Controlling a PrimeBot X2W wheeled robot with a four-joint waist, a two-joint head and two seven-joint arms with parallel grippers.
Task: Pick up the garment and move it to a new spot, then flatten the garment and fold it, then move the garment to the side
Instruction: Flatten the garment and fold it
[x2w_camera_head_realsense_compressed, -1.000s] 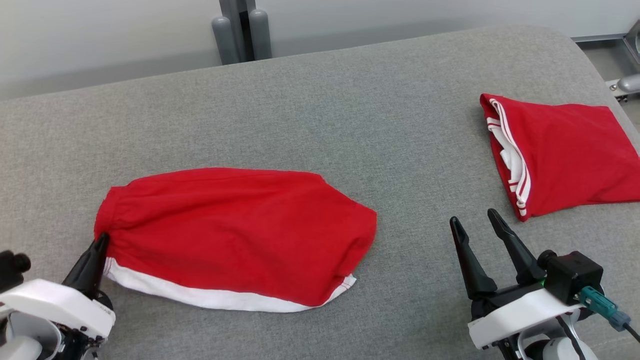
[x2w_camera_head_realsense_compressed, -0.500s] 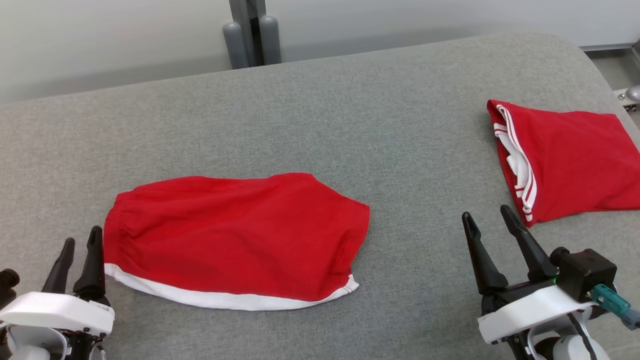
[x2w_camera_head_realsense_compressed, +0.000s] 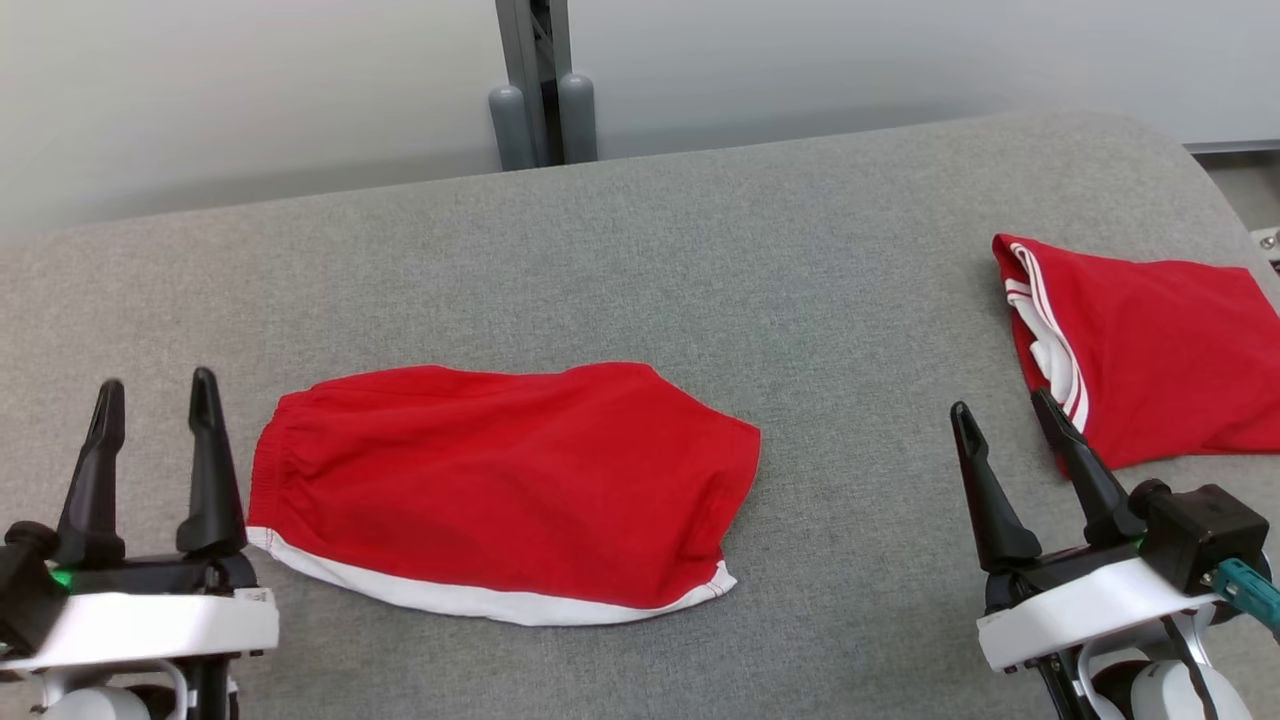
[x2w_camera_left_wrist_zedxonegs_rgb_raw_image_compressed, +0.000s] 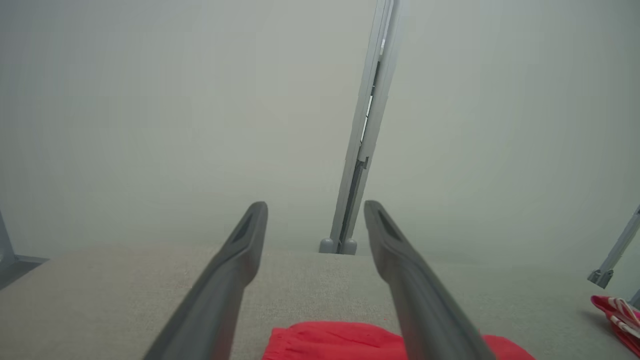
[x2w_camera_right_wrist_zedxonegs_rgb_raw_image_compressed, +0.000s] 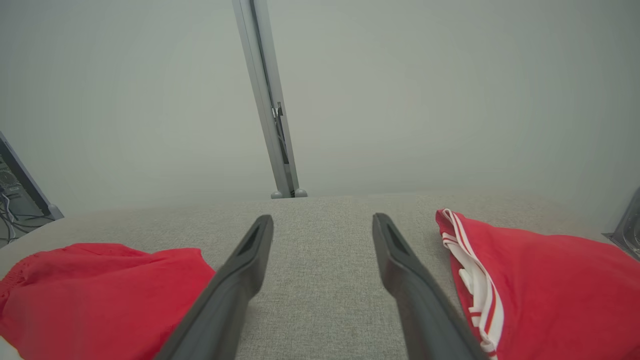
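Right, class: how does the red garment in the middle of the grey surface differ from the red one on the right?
The middle garment lies spread out long; the right garment is folded compact. The middle garment has one broad white band along its near edge; the right garment shows thin white stripes. Both are red.
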